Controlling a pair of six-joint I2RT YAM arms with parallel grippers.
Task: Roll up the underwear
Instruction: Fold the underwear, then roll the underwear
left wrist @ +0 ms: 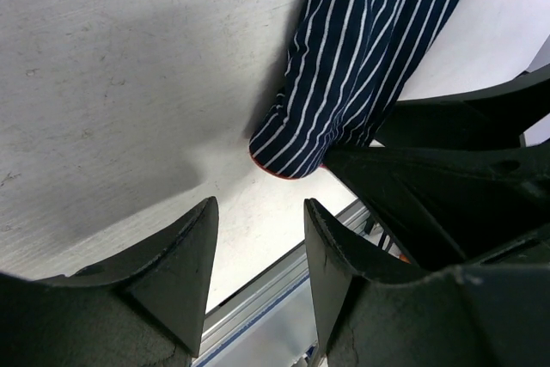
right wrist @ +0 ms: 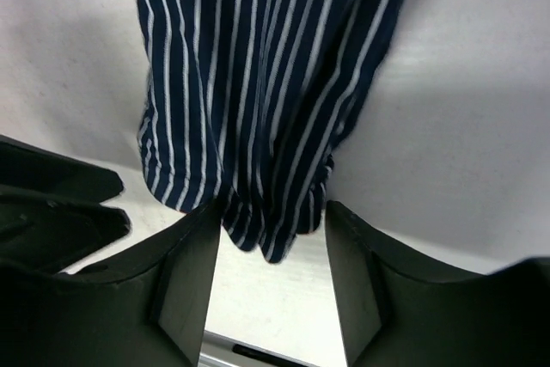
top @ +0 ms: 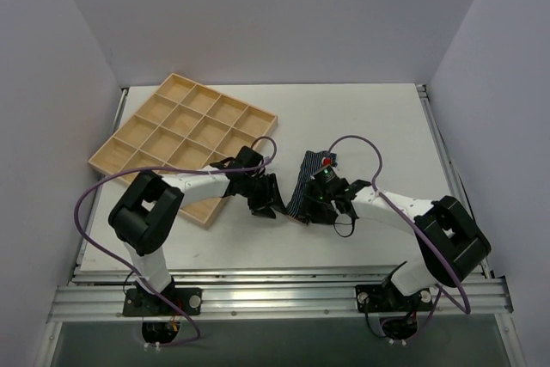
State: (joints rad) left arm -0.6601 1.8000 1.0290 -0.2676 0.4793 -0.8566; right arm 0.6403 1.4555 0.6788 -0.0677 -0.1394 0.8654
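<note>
The underwear (top: 303, 185) is a narrow folded strip of navy cloth with white stripes, lying on the white table between my two grippers. My left gripper (top: 265, 199) is open and empty just left of the strip's near end. In the left wrist view the strip (left wrist: 361, 49) ends in a reddish-brown edge (left wrist: 288, 174) ahead of the open gripper (left wrist: 258, 238). My right gripper (top: 325, 204) is open at the strip's near end. In the right wrist view the cloth's (right wrist: 258, 66) end hangs between the spread fingertips of that gripper (right wrist: 271, 229), not pinched.
A wooden tray (top: 131, 118) with several square cells lies at the back left, its near corner under the left arm. The table's front edge and metal rail (top: 275, 294) run close in front of the grippers. The right gripper's black body (left wrist: 455, 178) crowds the left wrist view.
</note>
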